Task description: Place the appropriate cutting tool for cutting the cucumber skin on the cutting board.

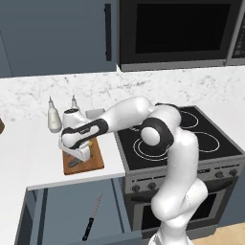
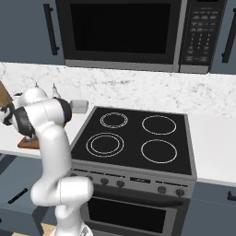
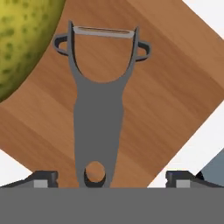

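- In the hand view the peeler (image 3: 97,113) lies flat on the cutting board (image 3: 166,96), its forked head and blade toward the top of the view and the hole of its handle at the bottom; the gripper (image 3: 111,177) sits over it with its two dark fingertips (image 3: 43,178) spread wide, one on each side of the handle and touching neither side, so the hand is released and grips nothing
- The cucumber (image 3: 22,39), yellow-green with darker speckles, fills the upper left corner of the same view; it rests on the board, just beside the left prong of the peeler's head; whether the two touch cannot be told
- From the left base view the board (image 1: 95,160) lies on the white counter (image 1: 28,158), left of the stove (image 1: 191,139); the arm reaches over it and the hand (image 1: 76,143) hangs low above it, hiding most of what lies there
- Two pale bottles (image 1: 54,117) stand behind the board near the marble wall; a small grey box (image 1: 94,113) sits just beside them
- A long knife with a black handle (image 1: 92,217) lies below the counter's edge, well apart from the board
- In the right base view a corner of the board (image 2: 28,144) shows under the arm; the microwave (image 2: 124,32) hangs above the stove (image 2: 138,138)
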Motion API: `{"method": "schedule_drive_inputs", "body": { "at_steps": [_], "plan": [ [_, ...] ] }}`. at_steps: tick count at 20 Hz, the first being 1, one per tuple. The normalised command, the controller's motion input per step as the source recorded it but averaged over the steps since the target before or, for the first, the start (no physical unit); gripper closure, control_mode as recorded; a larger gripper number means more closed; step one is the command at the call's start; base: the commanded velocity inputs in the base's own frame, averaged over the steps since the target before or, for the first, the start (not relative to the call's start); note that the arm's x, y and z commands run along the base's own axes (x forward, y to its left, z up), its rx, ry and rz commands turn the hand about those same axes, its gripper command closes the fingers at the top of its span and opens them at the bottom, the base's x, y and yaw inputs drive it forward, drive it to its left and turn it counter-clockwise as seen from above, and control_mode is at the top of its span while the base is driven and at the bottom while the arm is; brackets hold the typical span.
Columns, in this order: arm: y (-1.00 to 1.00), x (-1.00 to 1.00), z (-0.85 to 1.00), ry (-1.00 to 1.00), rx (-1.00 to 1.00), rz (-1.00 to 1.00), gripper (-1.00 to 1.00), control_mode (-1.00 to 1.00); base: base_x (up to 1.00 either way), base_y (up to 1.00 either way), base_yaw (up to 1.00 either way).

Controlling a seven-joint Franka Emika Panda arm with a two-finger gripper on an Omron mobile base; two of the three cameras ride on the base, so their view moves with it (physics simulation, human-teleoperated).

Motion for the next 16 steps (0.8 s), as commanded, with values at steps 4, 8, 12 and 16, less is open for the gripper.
{"method": "schedule_drive_inputs", "body": {
  "at_steps": [4,8,12,16],
  "plan": [
    [-0.29,-0.74,0.28,0.0,0.0,0.0,-1.0,-1.0,0.0,0.0,0.0],
    [-0.61,-1.0,0.12,0.0,0.0,0.04,-1.0,-1.0,0.0,0.0,0.0],
    [-0.95,-1.0,0.08,-0.02,0.0,0.14,-1.0,-1.0,0.0,0.0,0.0],
    [-1.0,-1.0,0.19,-0.01,0.0,0.24,-1.0,-1.0,0.0,0.0,0.0]
  ]
}}
